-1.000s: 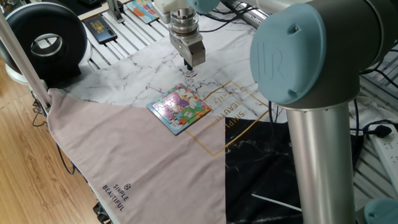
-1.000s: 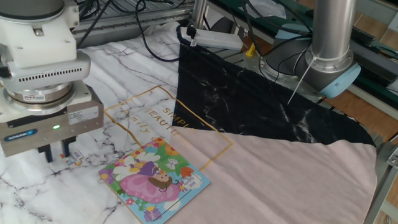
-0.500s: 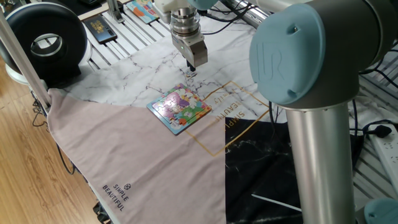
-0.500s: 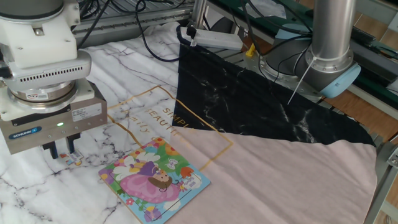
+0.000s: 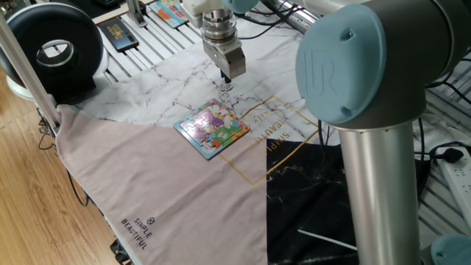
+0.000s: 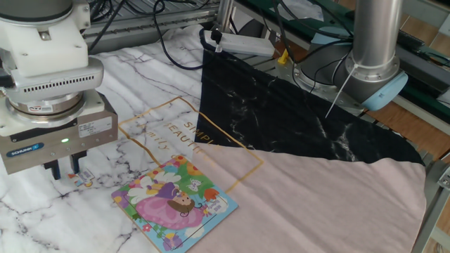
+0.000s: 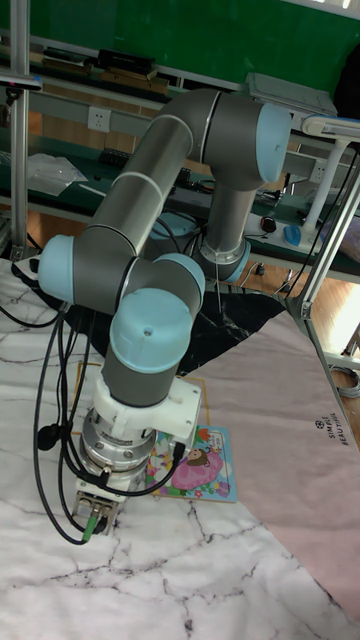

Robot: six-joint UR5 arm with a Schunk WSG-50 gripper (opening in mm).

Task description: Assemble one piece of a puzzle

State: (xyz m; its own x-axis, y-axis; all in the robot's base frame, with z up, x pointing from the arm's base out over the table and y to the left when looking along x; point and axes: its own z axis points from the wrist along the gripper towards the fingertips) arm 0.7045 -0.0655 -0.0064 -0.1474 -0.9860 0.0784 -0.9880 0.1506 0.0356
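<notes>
Gripper (image 6: 65,172) hangs low over a loose puzzle piece (image 6: 86,182) on the marble cloth (image 5: 176,77), fingers slightly apart, not clamped. Puzzle (image 6: 174,202) lies just beside. Straddle the piece squarely, close gently, lift straight.

Arm (image 7: 150,190): silver-grey metal tubes, pale blue round joint caps; one cap carries an embossed logo. Wrist unit (image 6: 49,63): white ribbed housing over a ringed metal flange. Grey gripper block with blue label and green light. Short dark fingers (image 6: 53,170). Black cables along the wrist.
</notes>
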